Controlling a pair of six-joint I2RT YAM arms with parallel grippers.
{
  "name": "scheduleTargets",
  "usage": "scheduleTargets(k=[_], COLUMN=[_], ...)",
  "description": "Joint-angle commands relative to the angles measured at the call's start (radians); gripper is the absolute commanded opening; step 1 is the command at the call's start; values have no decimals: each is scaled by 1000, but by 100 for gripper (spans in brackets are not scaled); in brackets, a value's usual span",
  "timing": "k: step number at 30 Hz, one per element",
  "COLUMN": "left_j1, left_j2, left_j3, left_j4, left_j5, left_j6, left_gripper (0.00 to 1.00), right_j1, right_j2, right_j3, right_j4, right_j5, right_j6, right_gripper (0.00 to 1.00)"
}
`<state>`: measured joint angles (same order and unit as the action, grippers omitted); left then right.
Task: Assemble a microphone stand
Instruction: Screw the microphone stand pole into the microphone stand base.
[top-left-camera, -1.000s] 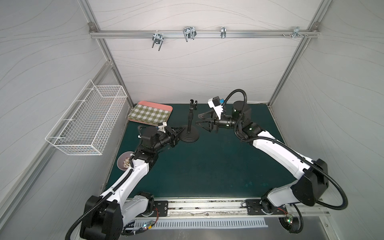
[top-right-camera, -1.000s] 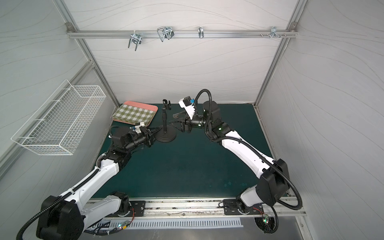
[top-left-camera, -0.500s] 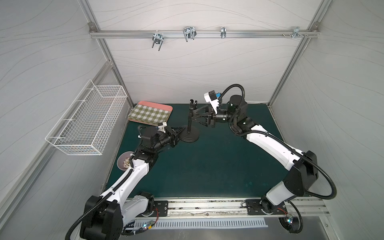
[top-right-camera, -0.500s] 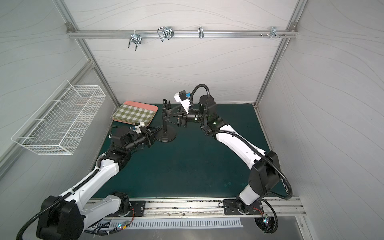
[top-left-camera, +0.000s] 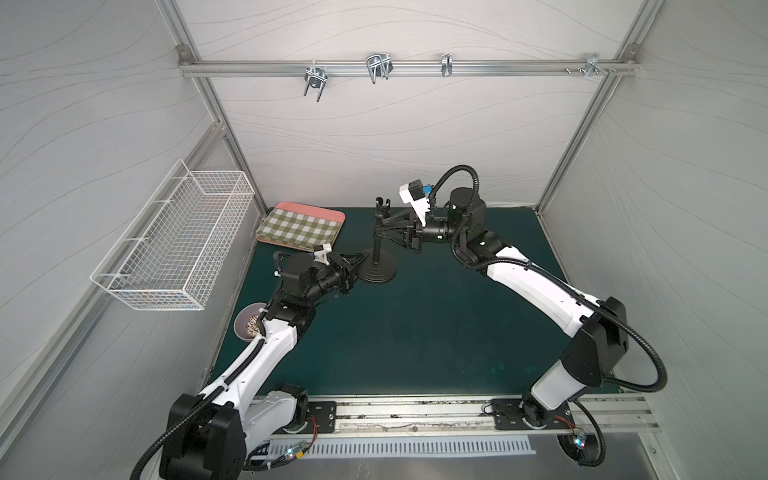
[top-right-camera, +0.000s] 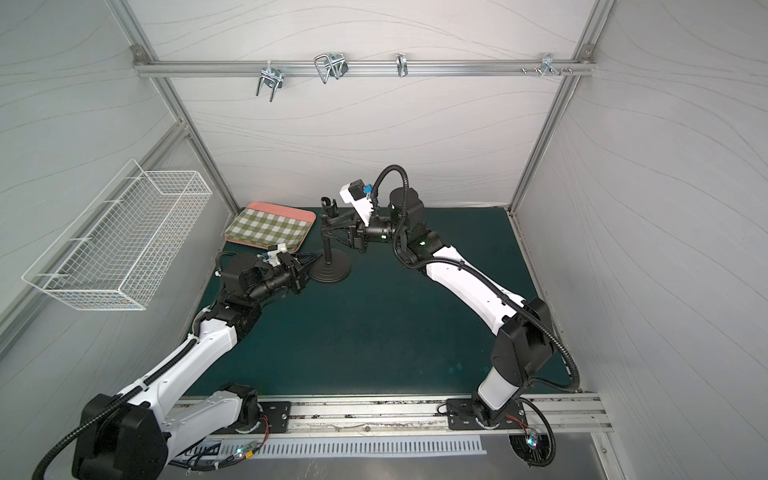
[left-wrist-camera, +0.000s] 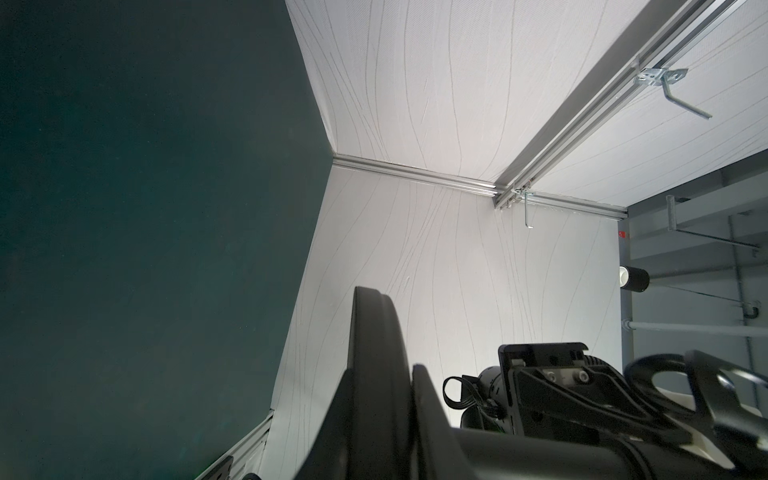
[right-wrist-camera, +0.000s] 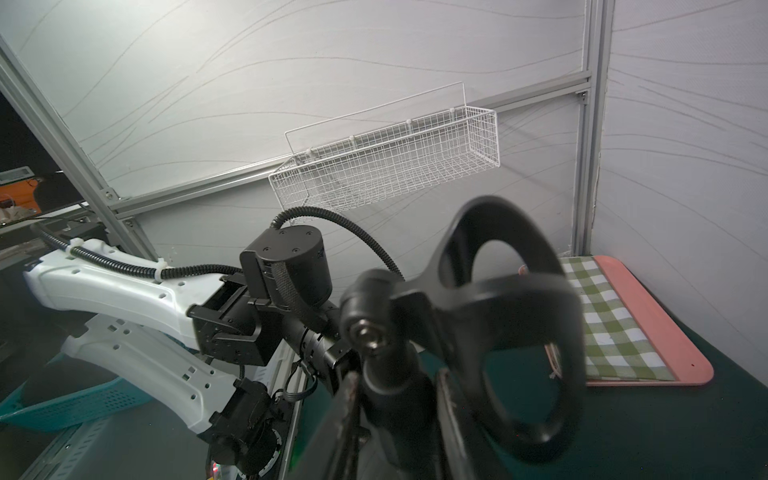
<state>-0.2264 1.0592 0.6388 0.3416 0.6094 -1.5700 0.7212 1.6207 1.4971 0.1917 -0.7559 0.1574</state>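
The black microphone stand stands upright on the green mat in both top views, its round base (top-left-camera: 378, 273) (top-right-camera: 331, 272) below a thin rod (top-left-camera: 378, 245). A U-shaped clip (top-left-camera: 383, 204) (right-wrist-camera: 511, 324) tops the rod. My left gripper (top-left-camera: 358, 262) (top-right-camera: 309, 266) lies low and is shut on the base's rim; the wrist view shows that rim (left-wrist-camera: 374, 374) edge-on between its fingers. My right gripper (top-left-camera: 380, 227) (top-right-camera: 327, 227) reaches in from the right. It is shut on the upper rod (right-wrist-camera: 390, 386) just under the clip.
A pink tray with a green plaid cloth (top-left-camera: 301, 226) lies at the back left, close behind the stand. A white wire basket (top-left-camera: 174, 245) hangs on the left wall. A small bowl (top-left-camera: 248, 326) sits by the left arm. Metal hooks (top-left-camera: 378, 68) hang from the back rail.
My right gripper has swung left from open air to the rod and closed its jaws round it under the clip. The left gripper and the stand have stayed put.
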Motion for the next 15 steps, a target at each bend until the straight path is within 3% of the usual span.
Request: scheduleTargets(k=[1,5,8,15], left_j1=[2,4,4,10], left_j2=[-25,-22,-20,-13], left_j3=[47,47,47,48], left_j4=[114,117,120,125], left_j5=[20,22,21,23], left_j6=[-22,-23,-24,-25], left_gripper=[0,0,0,0], right_j1=[37,72,121,306], right_j2=[9,-15,-56,-156], right_j3=[26,11,-33,-135], right_j4=[-73,-98,-88,-100], right_j5=[67,169,274,768], right_j6=[-43,-50,-66,-52], right_gripper=[22,9,11,13])
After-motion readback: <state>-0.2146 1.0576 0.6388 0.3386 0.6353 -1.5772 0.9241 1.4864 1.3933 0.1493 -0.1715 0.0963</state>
